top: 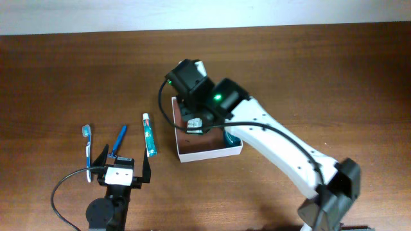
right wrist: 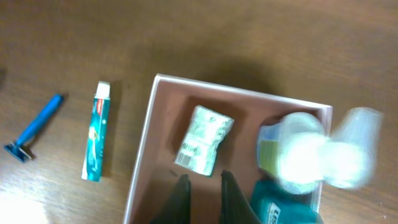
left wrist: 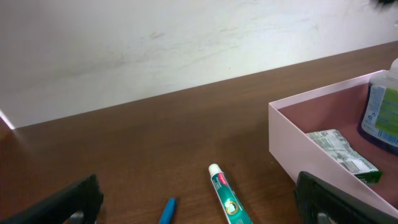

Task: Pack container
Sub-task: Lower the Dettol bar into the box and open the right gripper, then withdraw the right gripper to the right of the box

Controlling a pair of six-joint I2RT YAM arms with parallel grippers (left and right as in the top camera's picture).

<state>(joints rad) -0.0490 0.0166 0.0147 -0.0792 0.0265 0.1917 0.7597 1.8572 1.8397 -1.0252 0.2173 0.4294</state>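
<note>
right pincer (right wrist: 202,190): jaws drawn together, nothing between them that i can see; it hangs over the inside of the box.
container (right wrist: 147,155): straight below my right pincer, and ahead and off to the right of my left pincer; open top, flat on the table (top: 64,77).
already in: a crinkled sachet (right wrist: 204,140) just ahead of the right fingertips, a clear-capped bottle (right wrist: 298,149) to their right, and a teal item (right wrist: 277,205) near that bottle at the box wall. i can't read what the teal one is.
left pincer (top: 124,164): spread wide and empty, raised over the table, well apart from the box.
left outside: toothpaste tube (top: 149,135) just ahead of the left pincer's right finger, lying beside the box wall; blue razor (top: 118,142) ahead between the fingers; toothbrush (top: 88,146) to the left of the left finger.
progress: i'd call it about half done, three things packed and three on the wood.
next, my guess: the left pincer is best placed for the toothpaste tube, since it lies nearest the box.
</note>
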